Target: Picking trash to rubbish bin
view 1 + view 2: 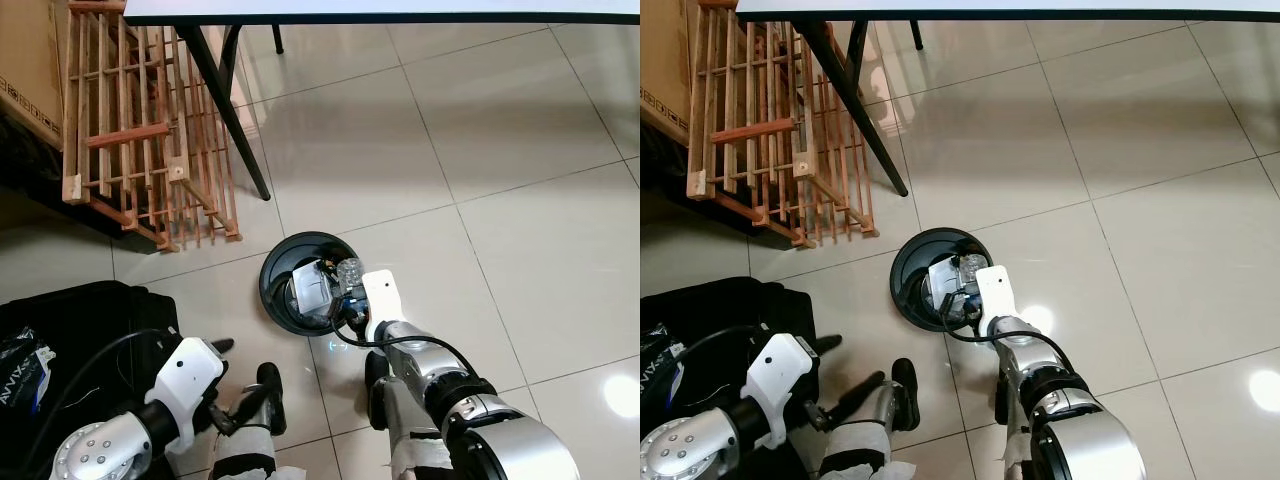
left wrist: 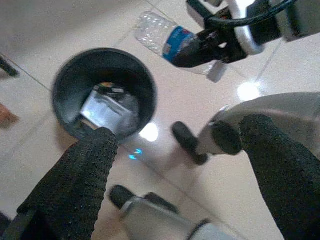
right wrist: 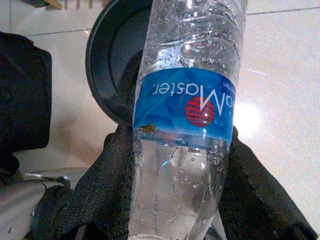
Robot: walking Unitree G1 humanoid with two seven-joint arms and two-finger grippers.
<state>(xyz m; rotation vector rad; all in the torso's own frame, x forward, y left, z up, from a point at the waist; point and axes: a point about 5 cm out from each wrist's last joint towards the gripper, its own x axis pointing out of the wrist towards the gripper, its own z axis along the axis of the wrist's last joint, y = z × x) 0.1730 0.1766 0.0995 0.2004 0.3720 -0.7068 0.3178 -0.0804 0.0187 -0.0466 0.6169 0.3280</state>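
Note:
A clear plastic bottle (image 3: 184, 113) with a blue label is held in my right gripper (image 1: 343, 292), which is shut on its upper half. The bottle hangs over the near rim of a round black rubbish bin (image 1: 275, 272) on the floor tiles. Inside the bin lies silvery-white packaging (image 2: 106, 107). My left gripper (image 1: 847, 366) is low at my left side, open, nothing between its black fingers (image 2: 75, 185). It points toward the bin (image 2: 65, 85) and the bottle (image 2: 167, 40).
A wooden slatted frame (image 1: 140, 130) leans at the back left beside a black table leg (image 1: 225, 100) under a white tabletop (image 1: 380, 10). A black bag (image 1: 80, 325) lies at my left. My feet (image 1: 268, 385) stand just before the bin. Open tiles lie to the right.

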